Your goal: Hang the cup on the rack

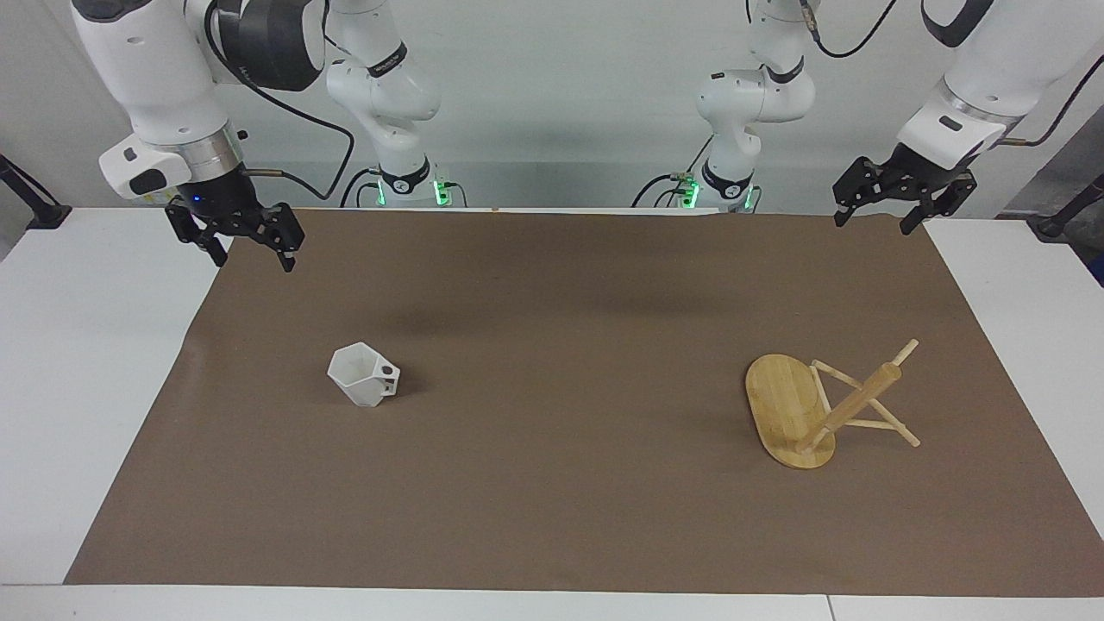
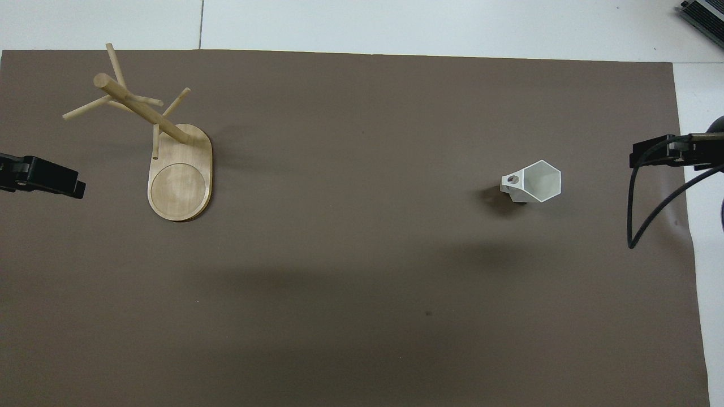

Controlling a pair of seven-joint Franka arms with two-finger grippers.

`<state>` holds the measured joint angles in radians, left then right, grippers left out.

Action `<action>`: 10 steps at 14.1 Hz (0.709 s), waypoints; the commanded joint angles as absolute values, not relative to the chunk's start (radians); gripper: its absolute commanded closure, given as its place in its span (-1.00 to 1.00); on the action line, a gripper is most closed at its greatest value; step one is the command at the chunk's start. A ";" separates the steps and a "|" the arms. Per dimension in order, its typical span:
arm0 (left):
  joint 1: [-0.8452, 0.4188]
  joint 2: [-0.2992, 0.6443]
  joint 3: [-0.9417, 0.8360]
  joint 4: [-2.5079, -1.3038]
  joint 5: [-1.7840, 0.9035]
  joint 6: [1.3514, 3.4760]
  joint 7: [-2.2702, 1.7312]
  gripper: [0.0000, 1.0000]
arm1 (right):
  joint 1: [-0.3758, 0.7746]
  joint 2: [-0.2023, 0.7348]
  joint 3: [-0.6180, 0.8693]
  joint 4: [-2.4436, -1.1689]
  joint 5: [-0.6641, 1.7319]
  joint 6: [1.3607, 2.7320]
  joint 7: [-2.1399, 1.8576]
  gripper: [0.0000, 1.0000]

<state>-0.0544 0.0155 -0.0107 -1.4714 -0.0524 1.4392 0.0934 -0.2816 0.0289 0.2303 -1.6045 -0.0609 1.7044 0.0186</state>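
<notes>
The white faceted cup (image 1: 364, 375) stands upright on the brown mat toward the right arm's end, its pierced handle turned toward the table's middle; it also shows in the overhead view (image 2: 537, 182). The bamboo rack (image 1: 789, 412) stands on its oval base toward the left arm's end, with its post and thin pegs bare; it also shows in the overhead view (image 2: 180, 169). My right gripper (image 1: 252, 257) hangs open and empty over the mat's edge, apart from the cup. My left gripper (image 1: 874, 222) hangs open and empty over the mat's left side, apart from the rack.
The brown mat (image 1: 552, 483) covers most of the white table (image 1: 86, 345). A black cable (image 2: 650, 215) loops down from the right arm by the mat's edge. Both arm bases stand at the robots' end of the table.
</notes>
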 commanded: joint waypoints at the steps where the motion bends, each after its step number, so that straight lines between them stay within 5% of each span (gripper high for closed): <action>1: -0.040 -0.008 -0.021 -1.499 -0.035 1.443 0.098 -1.00 | -0.295 0.015 0.235 -1.601 -0.060 1.683 0.018 -1.00; 10: -0.040 -0.008 -0.021 -1.499 -0.035 1.443 0.098 -1.00 | -0.295 0.012 0.236 -1.612 -0.060 1.698 0.018 -1.00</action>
